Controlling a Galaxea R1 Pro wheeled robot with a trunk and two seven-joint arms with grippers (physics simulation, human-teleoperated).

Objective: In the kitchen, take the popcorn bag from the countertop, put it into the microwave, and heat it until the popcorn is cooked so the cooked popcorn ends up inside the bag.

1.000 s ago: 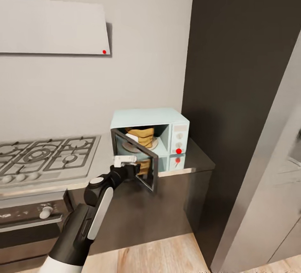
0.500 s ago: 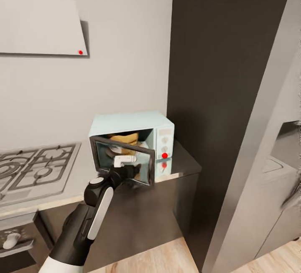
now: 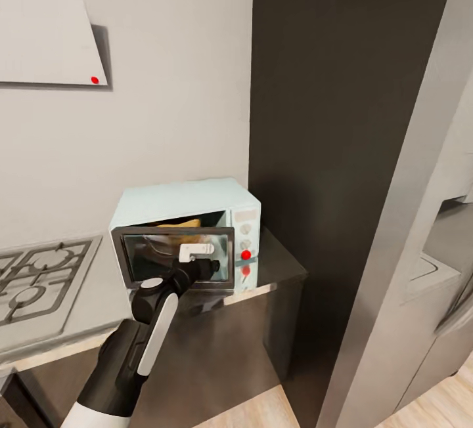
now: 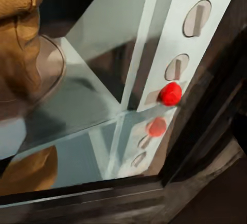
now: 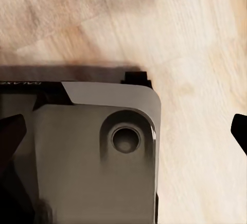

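Kitchen bench [image 3: 276, 264] carries the microwave [image 3: 190, 198]; the bag [image 3: 180, 223] is seen inside. Its door [image 3: 174, 256] is almost shut, heating remains. Only the right arm's jaws can be judged: open.

A home kitchen: a mint-blue microwave [image 3: 187, 198] sat at the end of a glossy grey countertop [image 3: 279, 264], beside a gas hob [image 3: 39, 277], with a tall dark cabinet [image 3: 341, 119] and wood-look floor [image 3: 256, 408] nearby.

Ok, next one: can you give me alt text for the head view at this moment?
The robot's left gripper is at the dark glass door of a pale mint-blue microwave, which is nearly shut with the tan popcorn bag inside. The microwave stands on a glossy grey countertop between a gas hob and a tall dark cabinet.
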